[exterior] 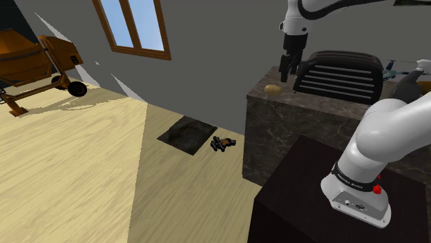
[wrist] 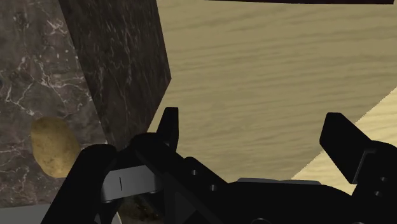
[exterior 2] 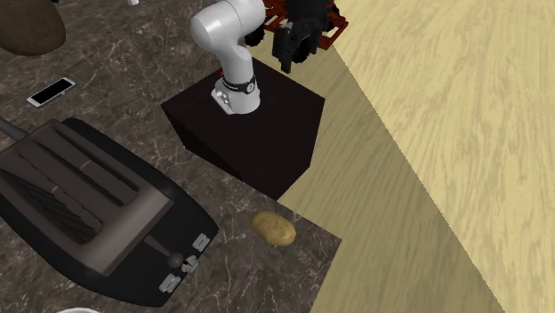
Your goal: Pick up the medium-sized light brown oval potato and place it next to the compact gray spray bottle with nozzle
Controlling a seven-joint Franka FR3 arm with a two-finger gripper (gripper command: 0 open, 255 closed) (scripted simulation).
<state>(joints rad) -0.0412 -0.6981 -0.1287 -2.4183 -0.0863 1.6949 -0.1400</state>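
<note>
The light brown oval potato (exterior: 273, 89) (exterior 2: 274, 228) (wrist: 54, 146) lies on the dark marble counter (exterior: 276, 114) near its corner, just off the black toaster's (exterior: 338, 76) (exterior 2: 80, 204) lever end. My gripper (exterior: 290, 67) (wrist: 254, 133) hangs out past the counter's edge, above the wooden floor, a little higher than the potato. It is open, and nothing is between its fingers (wrist: 168, 127). The potato sits off to one side of them, on the counter. A small grey object with a thin spout (exterior: 398, 68), possibly the spray bottle, shows behind the toaster.
A phone (exterior 2: 51, 91) lies on the counter beyond the toaster. The counter drops off to wooden floor (exterior: 83, 172) right by the potato. On the floor are a dark mat (exterior: 186, 133), a small dark object (exterior: 222, 143) and an orange cement mixer (exterior: 34, 59).
</note>
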